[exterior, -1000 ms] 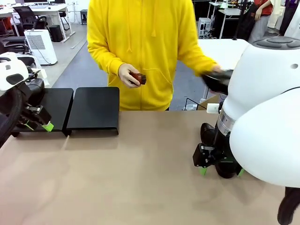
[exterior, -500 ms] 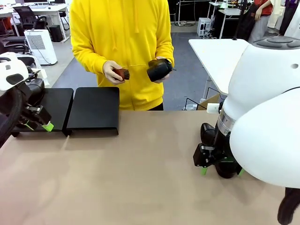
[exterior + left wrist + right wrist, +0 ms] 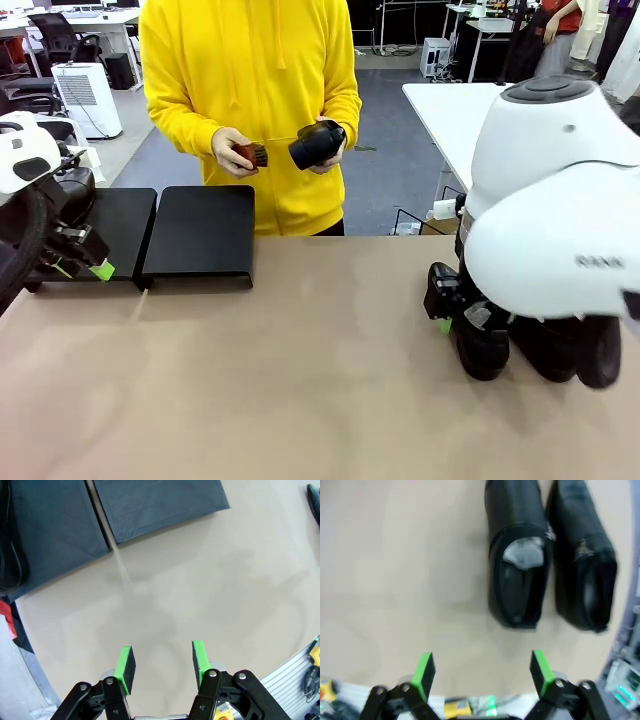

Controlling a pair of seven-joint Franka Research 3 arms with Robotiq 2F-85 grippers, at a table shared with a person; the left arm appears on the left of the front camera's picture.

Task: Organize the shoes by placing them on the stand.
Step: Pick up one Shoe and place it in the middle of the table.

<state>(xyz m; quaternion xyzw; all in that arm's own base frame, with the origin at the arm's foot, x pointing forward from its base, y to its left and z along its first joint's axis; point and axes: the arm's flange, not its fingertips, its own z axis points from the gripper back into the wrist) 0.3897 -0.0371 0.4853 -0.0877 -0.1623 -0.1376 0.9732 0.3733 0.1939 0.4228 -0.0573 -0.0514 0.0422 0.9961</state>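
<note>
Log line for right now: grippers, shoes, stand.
left gripper: open, over table | right gripper: open, above two shoes | person: holding another shoe and brush | stand: a black shoe on left platform

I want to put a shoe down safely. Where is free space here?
Only the right platform is bare: the left platform, partly hidden by the left arm, has a black shoe at its left side. The table middle, between platforms and right arm, is free too. Crowded: the right side, where two shoes lie before the right hand.
</note>
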